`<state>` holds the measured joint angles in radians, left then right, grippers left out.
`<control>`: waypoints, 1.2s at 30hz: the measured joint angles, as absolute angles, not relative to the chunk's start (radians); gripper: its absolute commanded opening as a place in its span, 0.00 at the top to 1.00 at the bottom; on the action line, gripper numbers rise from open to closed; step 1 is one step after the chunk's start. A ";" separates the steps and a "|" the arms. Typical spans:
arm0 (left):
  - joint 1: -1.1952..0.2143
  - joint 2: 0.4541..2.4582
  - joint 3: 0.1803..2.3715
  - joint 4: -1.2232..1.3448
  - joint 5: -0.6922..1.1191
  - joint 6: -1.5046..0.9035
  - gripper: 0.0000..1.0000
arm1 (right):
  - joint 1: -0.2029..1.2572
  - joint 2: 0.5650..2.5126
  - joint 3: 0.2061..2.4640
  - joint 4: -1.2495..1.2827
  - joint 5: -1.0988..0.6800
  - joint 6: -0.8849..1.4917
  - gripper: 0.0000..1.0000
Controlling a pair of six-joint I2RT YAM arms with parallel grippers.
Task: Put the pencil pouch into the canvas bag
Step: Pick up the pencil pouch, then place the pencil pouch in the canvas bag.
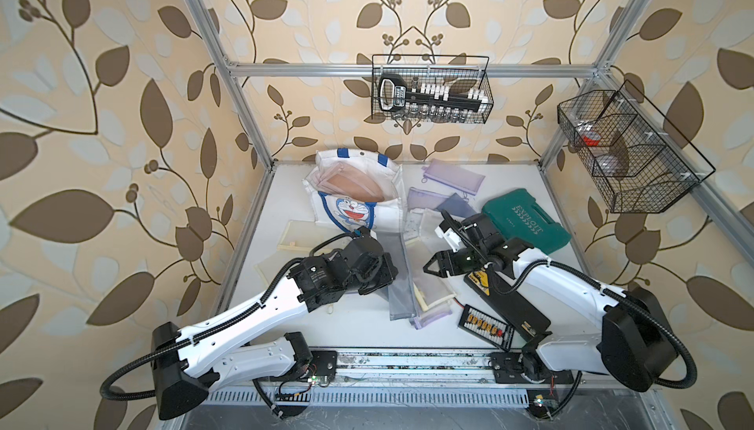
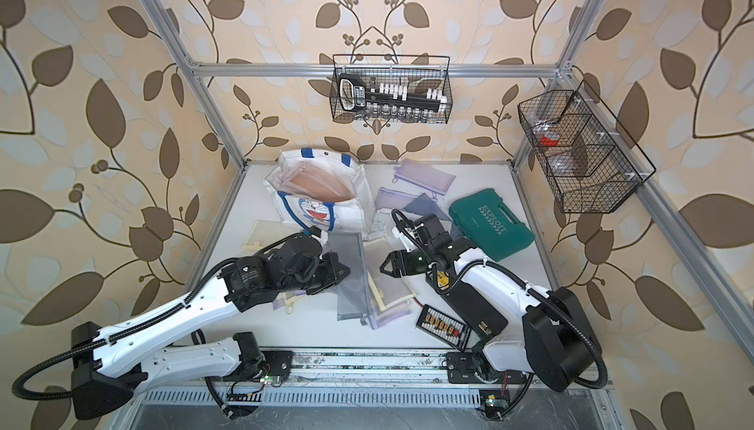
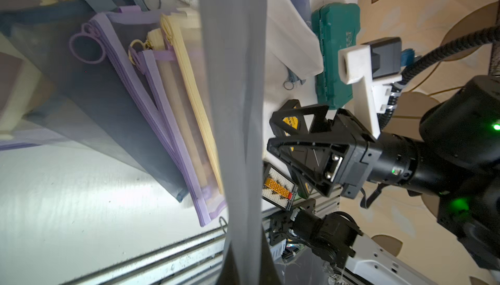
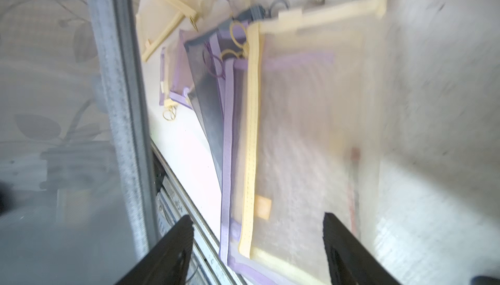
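Grey mesh of the pencil pouch (image 1: pixel 400 301) is clamped by the left gripper (image 1: pixel 391 275). The right gripper (image 1: pixel 430 264) is held with jaws apart.

- The left arm (image 1: pixel 245 318) and the right arm (image 1: pixel 571 285) are built of glossy white moulded shells, dotted with small dark screw holes and joined by black cylindrical motor housings.
- A ribbed black cable conduit (image 3: pixel 446 47) loops out from each arm's bulky black wedge-shaped joint block (image 1: pixel 175 387) and runs along the shell under white cable ties.
- The right end effector (image 3: pixel 271 130) is black, with two triangular open-frame fingers (image 3: pixel 297 143) and two bright metal screw heads (image 3: pixel 334 166).
- A white printed bracket (image 3: pixel 359 80) carries a dark grey camera box (image 3: pixel 384 53).
- Green indicator lights (image 3: pixel 496 127) glow on the black wrist housings.
- Each arm stands on a black base plate (image 1: pixel 322 362) with thin red and black wires beside it.
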<state>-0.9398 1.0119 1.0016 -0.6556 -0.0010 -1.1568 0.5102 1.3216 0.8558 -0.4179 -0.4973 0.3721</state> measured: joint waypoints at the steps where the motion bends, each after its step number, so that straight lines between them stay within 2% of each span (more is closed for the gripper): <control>1: -0.949 1.010 1.056 -0.709 -0.015 -1.164 1.00 | 0.508 1.314 0.879 -0.435 -0.484 0.366 0.19; 7: -0.962 1.076 1.421 -0.944 -0.120 -1.187 1.00 | 0.508 1.281 0.967 -0.525 -0.413 0.342 0.10; 13: -0.951 1.336 1.918 -1.120 -0.279 -1.206 1.00 | 0.508 1.237 1.026 -0.586 -0.369 0.339 0.06; 16: -0.871 1.449 2.077 -1.169 -0.328 -1.232 1.00 | 0.508 1.215 1.037 -0.604 -0.362 0.339 0.06; 21: -0.643 1.560 2.156 -1.211 -0.359 -1.271 1.00 | 0.508 1.197 1.038 -0.633 -0.354 0.339 0.04; 25: -0.514 1.682 2.259 -1.264 -0.365 -1.313 1.00 | 0.508 1.185 1.038 -0.654 -0.343 0.339 0.04; 31: -0.422 1.882 2.420 -1.383 -0.339 -1.402 1.00 | 0.508 1.183 1.052 -0.669 -0.330 0.339 0.04; 36: -0.403 1.980 2.441 -1.442 -0.310 -1.457 1.00 | 0.505 1.186 1.072 -0.673 -0.315 0.334 0.04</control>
<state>-0.4030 1.9797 2.4409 -1.4418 -0.3096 -1.4567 0.5049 1.1862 1.0721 -0.6731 -0.3153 0.3336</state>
